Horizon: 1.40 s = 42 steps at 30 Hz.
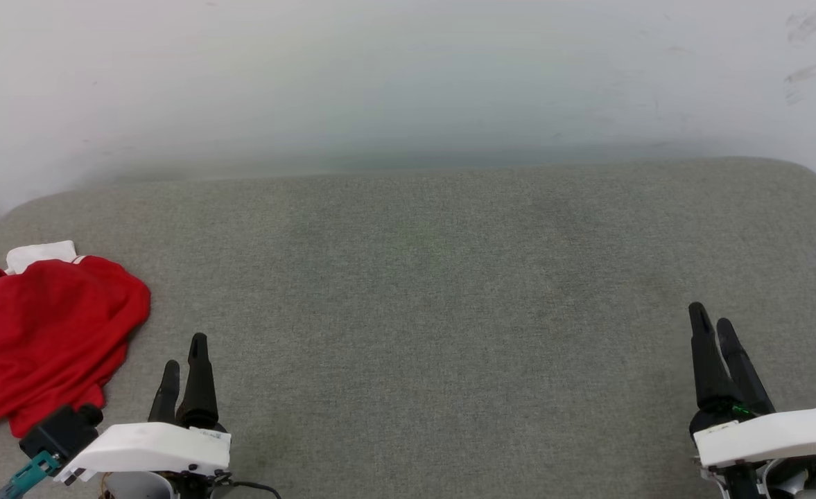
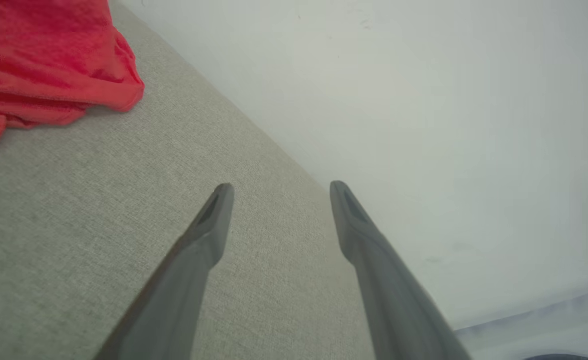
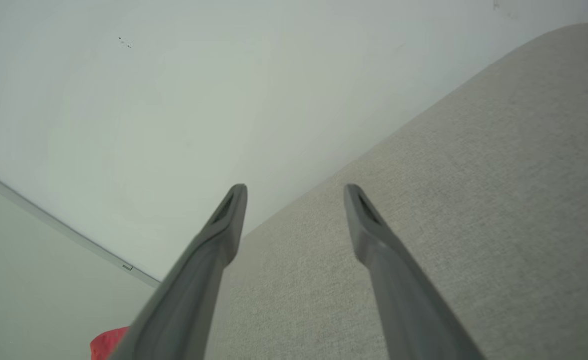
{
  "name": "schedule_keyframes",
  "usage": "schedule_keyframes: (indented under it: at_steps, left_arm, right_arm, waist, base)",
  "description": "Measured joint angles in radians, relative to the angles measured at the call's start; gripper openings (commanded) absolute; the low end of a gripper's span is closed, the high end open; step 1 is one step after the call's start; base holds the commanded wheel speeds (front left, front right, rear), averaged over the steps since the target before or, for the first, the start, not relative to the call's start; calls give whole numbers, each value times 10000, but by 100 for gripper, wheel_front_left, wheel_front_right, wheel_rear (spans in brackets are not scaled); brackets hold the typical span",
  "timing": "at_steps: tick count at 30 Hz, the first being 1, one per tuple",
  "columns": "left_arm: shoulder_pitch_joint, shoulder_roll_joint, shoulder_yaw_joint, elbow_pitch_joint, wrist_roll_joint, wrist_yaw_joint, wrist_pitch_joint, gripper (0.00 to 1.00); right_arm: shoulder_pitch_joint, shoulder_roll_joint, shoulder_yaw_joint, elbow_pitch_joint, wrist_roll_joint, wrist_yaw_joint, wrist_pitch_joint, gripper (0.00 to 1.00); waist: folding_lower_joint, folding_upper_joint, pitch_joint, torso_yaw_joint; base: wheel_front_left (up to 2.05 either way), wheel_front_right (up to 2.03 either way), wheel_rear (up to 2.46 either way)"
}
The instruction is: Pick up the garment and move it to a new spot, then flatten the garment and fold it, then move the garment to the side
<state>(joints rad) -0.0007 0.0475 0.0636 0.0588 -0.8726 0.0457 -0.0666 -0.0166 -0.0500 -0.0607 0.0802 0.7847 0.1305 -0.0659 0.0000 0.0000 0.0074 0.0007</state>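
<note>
Garment [image 1: 47, 333]: crumpled in a red heap with a white patch at its far edge, lying at the left end of the grey fabric surface [image 1: 435, 277]. Left claw [image 1: 184, 351]: fingers apart, holding nothing, near the heap's right side and clear of the cloth. Right claw [image 1: 710, 315]: fingers apart, empty, at the right end, well apart from the garment. Pale wall [image 1: 408, 83] behind.

A plain indoor room, home or test space I cannot tell: a broad grey woven-fabric cushioned surface [image 1: 449, 291] with rounded corners, like a bed or sofa seat, stands against a bare white wall [image 1: 408, 76] bearing faint dark scuffs [image 1: 803, 28].
</note>
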Motion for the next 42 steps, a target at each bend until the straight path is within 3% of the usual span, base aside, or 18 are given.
schedule_keyframes:
  at_steps: [19,42]
  left_arm:
    - [378,2,-491,-374,2713,86,-575,100]
    - [664,10,-708,-416,4817,123,-1131,100]
  right_arm:
    - [323,-2,261,-150,-2709,2,-577,100]
    - [607,-2,301,-424,-4803,2,-1131,100]
  waist:
    - [0,0,37,40]
    - [0,0,37,83]
  base:
    - [0,0,0]
    - [0,0,0]
